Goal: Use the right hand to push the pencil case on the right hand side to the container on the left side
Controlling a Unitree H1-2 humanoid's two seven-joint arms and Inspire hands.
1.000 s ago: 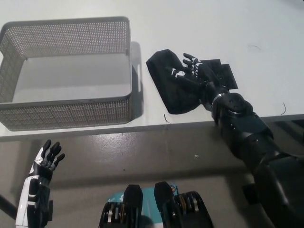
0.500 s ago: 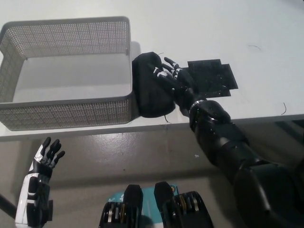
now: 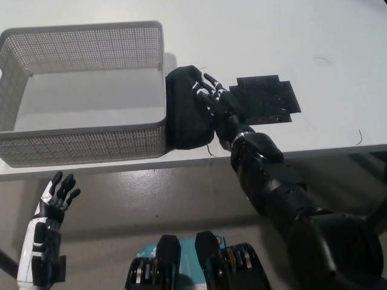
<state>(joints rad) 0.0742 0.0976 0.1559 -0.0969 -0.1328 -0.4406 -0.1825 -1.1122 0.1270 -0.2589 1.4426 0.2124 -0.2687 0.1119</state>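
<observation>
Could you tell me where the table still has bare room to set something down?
Bare room lies beyond the black mat and inside the mesh basket. It is crowded where the right hand presses the pencil case against it.

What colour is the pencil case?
Black. The pencil case shows best in the head view, lying against the grey mesh container.

pencil case (image 3: 186,112) pushed left, against container (image 3: 158,130)
</observation>
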